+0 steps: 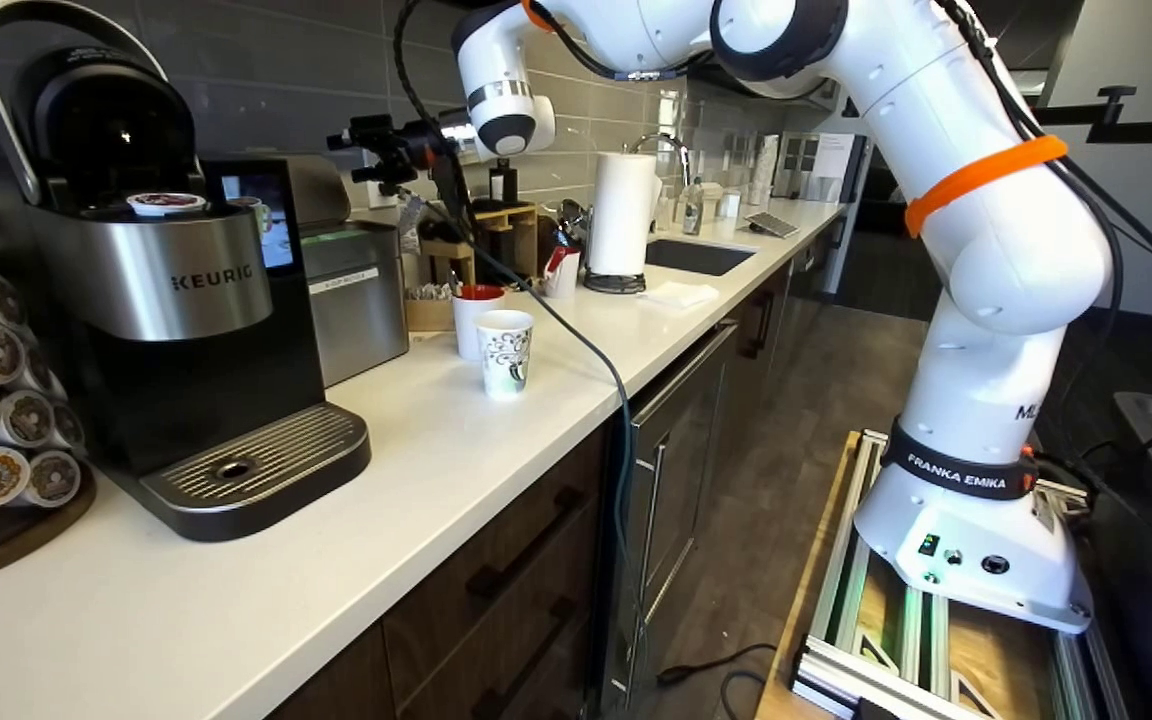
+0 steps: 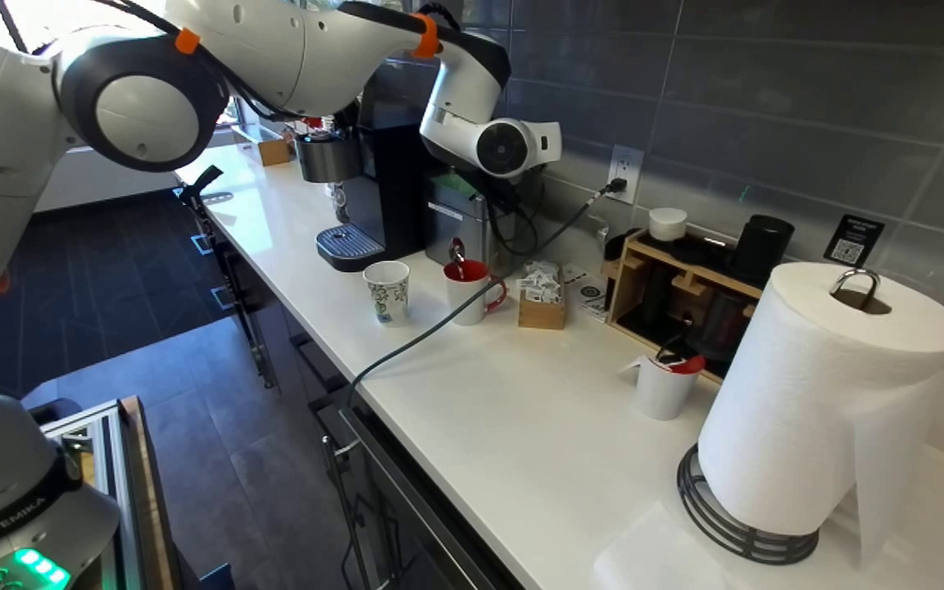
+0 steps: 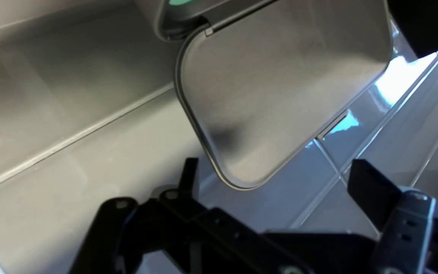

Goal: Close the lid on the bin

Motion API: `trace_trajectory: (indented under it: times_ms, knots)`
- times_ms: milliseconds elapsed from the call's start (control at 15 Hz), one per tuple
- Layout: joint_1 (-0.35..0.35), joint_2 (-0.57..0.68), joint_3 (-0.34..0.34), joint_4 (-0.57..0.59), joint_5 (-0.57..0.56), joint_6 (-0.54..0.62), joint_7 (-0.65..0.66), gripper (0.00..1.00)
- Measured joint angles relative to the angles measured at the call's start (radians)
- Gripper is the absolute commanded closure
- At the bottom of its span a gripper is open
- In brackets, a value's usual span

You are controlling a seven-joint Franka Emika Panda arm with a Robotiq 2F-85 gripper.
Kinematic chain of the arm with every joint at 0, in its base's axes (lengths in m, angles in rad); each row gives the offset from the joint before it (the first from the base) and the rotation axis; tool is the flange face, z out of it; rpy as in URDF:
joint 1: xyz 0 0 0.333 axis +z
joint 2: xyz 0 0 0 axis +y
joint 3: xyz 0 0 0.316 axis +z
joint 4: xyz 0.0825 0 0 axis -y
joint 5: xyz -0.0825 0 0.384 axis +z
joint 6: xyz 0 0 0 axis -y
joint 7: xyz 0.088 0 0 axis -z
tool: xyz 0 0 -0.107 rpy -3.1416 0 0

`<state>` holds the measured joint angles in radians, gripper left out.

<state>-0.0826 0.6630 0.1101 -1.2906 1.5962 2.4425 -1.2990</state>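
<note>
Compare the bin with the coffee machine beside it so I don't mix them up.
Height: the coffee machine is much taller than the bin.
Colour: the machine is black and silver; the bin is grey.
Marking: the machine reads KEURIG; the bin has a white label strip.
Both stand on the white counter with their tops open: the bin's lid is raised, and a pod sits exposed in the machine.

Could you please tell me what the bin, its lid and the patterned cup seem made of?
Bin: probably satin metal in front, by its silvery sheen. Lid: perhaps matte plastic; smooth, rounded corners look moulded. Patterned cup: likely matte paper, given its printed design and thin rim.
</note>
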Motion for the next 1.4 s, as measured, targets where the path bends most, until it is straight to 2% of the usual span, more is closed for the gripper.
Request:
trace_trajectory:
  times_ms: [533, 867, 1400]
  knots:
    - [0.027, 0.092, -0.007, 0.140, 0.002, 0.025, -0.045, 0.00]
    - [0.035, 0.128, -0.007, 0.182, -0.017, 0.019, -0.047, 0.00]
    - [0.016, 0.140, -0.022, 0.191, -0.157, -0.181, 0.004, 0.00]
